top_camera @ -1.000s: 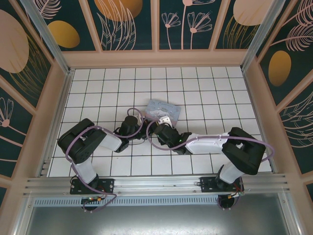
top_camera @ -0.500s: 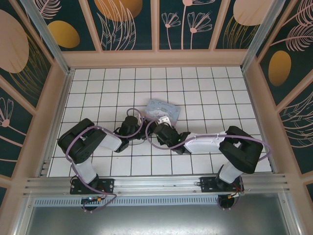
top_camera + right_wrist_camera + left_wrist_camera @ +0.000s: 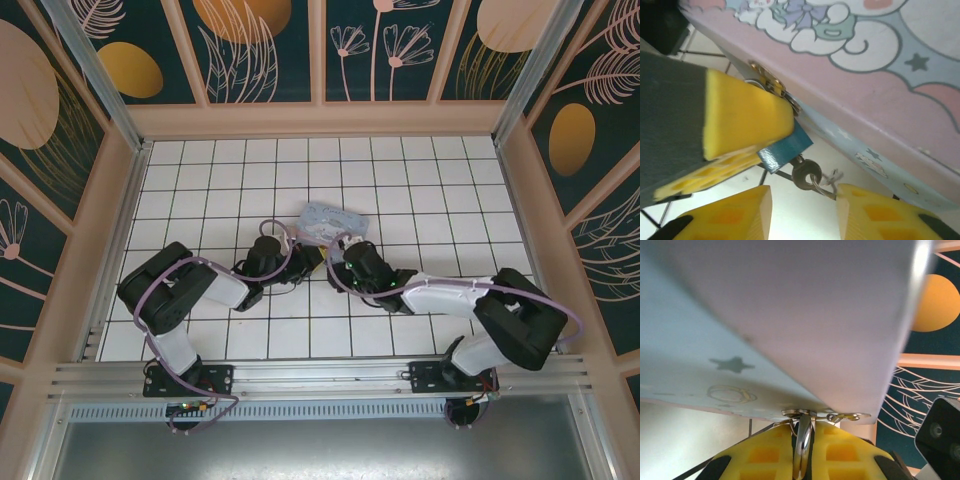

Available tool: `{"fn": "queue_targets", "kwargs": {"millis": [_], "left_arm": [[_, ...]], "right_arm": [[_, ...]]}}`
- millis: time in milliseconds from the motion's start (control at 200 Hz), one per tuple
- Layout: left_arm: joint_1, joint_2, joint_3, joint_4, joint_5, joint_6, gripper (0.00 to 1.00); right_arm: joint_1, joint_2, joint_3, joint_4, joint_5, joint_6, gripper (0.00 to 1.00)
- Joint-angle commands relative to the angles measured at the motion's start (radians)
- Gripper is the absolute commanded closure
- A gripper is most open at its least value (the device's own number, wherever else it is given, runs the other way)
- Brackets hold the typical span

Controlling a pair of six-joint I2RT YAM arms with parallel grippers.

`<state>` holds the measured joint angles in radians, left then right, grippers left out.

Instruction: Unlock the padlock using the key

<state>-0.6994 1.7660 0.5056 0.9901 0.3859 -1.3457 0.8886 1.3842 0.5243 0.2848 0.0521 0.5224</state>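
Ideally, with the left gripper clenched on the teal padlock at the centre of the right wrist view beside the tin, the right gripper, standing open, closes squarely on the key just below and twists gently.

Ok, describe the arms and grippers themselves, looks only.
Both arms are black-jointed with white forearm shells: left arm, right arm. A lilac cable loops along each. The left gripper and right gripper have blocky yellow fingertips with square recesses, on dark grey bodies.

Pastel cartoon tin on white tiles
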Motion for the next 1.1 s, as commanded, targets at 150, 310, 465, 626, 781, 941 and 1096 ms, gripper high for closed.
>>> {"fn": "queue_targets", "kwargs": {"millis": [150,310,465,626,781,941,1096], "left_arm": [[-0.005,-0.012,0.0,-0.02,0.014,0.085,1.0],[-0.005,-0.042,0.003,-0.091,0.025,0.147,0.9],[-0.005,-0.081,-0.003,-0.14,0.035,0.19,0.73],[-0.004,-0.121,-0.009,-0.185,0.039,0.22,0.56],[-0.005,-0.179,-0.014,-0.233,0.029,0.243,0.47],[-0.005,-0.241,-0.012,-0.295,0.008,0.264,0.39],[-0.003,-0.277,0.007,-0.351,-0.016,0.284,0.34]], "right_arm": [[-0.029,-0.096,-0.114,0.154,-0.005,0.136,0.56],[-0.06,-0.07,-0.106,0.192,-0.027,0.156,0.56],[-0.082,-0.012,-0.082,0.239,-0.061,0.174,0.56],[-0.09,0.05,-0.04,0.254,-0.07,0.177,0.56],[-0.125,0.085,-0.008,0.263,-0.08,0.18,0.57],[-0.185,0.096,0.028,0.259,-0.105,0.181,0.57],[-0.203,0.066,0.035,0.228,-0.137,0.168,0.57]]}}
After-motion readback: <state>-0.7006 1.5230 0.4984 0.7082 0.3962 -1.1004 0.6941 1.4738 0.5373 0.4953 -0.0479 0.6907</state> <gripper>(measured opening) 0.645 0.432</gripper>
